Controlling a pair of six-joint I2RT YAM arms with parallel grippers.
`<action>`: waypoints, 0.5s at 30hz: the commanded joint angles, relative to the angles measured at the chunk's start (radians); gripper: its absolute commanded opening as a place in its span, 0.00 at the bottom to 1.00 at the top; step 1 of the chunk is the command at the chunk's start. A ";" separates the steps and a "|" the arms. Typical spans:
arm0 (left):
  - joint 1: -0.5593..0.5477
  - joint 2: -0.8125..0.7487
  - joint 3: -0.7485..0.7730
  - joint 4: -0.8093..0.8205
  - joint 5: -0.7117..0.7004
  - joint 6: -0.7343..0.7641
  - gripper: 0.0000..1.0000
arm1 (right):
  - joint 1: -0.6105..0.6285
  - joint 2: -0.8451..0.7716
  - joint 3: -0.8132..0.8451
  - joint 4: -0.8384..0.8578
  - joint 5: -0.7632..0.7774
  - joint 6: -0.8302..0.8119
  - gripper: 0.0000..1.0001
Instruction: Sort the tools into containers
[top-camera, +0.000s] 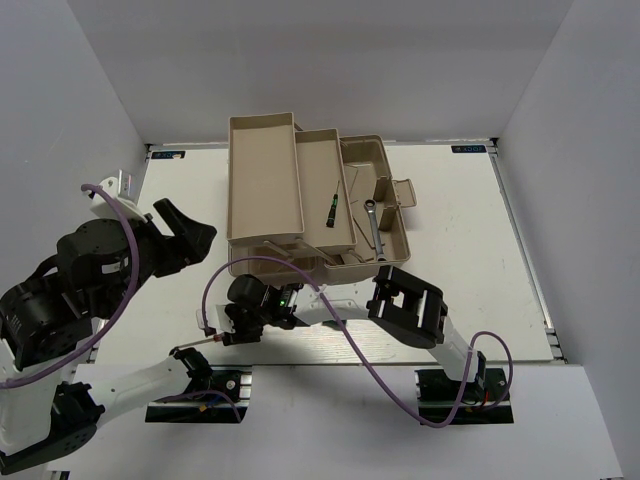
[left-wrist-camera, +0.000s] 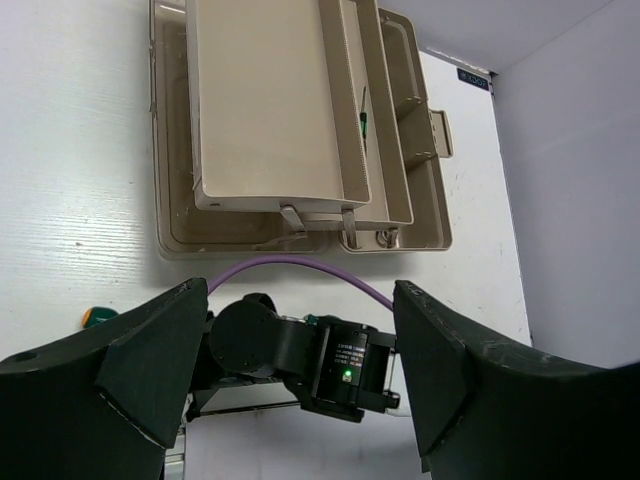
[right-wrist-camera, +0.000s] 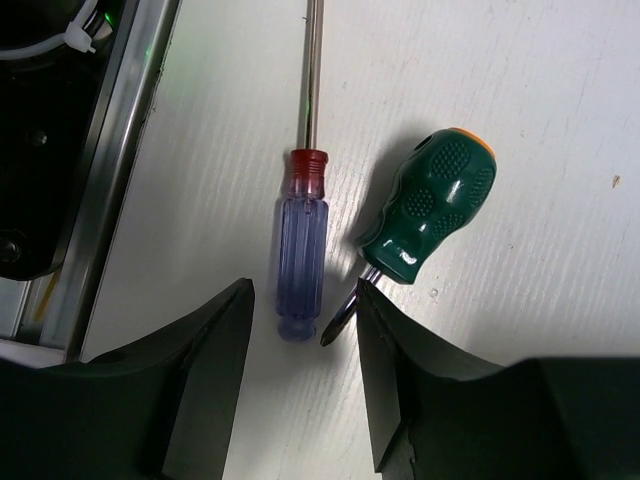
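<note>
On a white table (right-wrist-camera: 520, 90), a long screwdriver with a clear bluish handle and red collar (right-wrist-camera: 302, 250) lies between a metal rail (right-wrist-camera: 120, 150) on its left and a stubby green screwdriver with an orange cap (right-wrist-camera: 430, 205) just to its right. The right end effector (right-wrist-camera: 305, 300) is spread open and empty, its fingers either side of the long screwdriver's handle butt. The shaft points straight away from it. The left end effector (left-wrist-camera: 300, 288) is open and empty, left of the open beige plastic toolbox (top-camera: 265, 180), which holds a thin black-and-green screwdriver (top-camera: 331, 208) and a silver wrench (top-camera: 374, 228).

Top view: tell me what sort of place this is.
Probably a robot lab cell: white table boxed by plain walls, left arm and right arm mounted at its edge, toolbox as prop.
</note>
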 joint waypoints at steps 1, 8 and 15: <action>0.005 -0.004 -0.003 -0.009 0.007 -0.003 0.85 | 0.003 -0.039 0.009 0.028 -0.024 -0.010 0.51; 0.005 -0.004 -0.003 -0.009 0.007 -0.003 0.85 | 0.003 -0.013 0.041 0.009 -0.036 -0.002 0.51; 0.005 -0.004 -0.003 -0.009 0.016 -0.003 0.85 | 0.003 0.029 0.089 -0.021 -0.039 -0.003 0.49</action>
